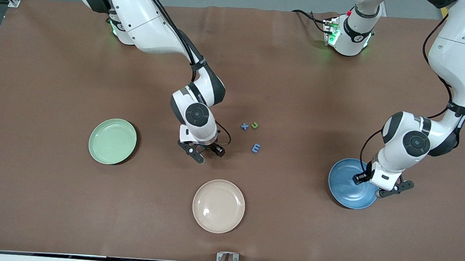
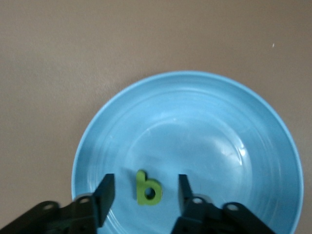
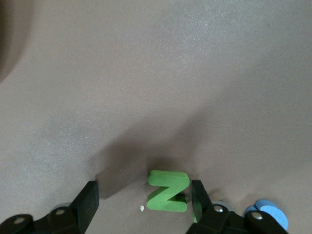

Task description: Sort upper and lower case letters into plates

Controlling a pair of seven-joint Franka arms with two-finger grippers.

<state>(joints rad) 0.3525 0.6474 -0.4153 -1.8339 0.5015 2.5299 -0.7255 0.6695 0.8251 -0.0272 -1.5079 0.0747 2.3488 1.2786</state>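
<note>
Left gripper [image 2: 144, 195] over the blue plate [image 2: 204, 122], fingers spread apart, green b [image 2: 147, 188] lying loose on it. Right gripper [image 3: 144, 200] down at the table, jaws apart around a green Z [image 3: 168, 190], not pinching.

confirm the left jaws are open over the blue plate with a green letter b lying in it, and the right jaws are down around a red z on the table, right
Not quite: the Z is green, not red, as the right wrist view shows. The rest holds: the left gripper is open over the blue plate with the green b in it, and the right gripper straddles the Z on the table.
</note>
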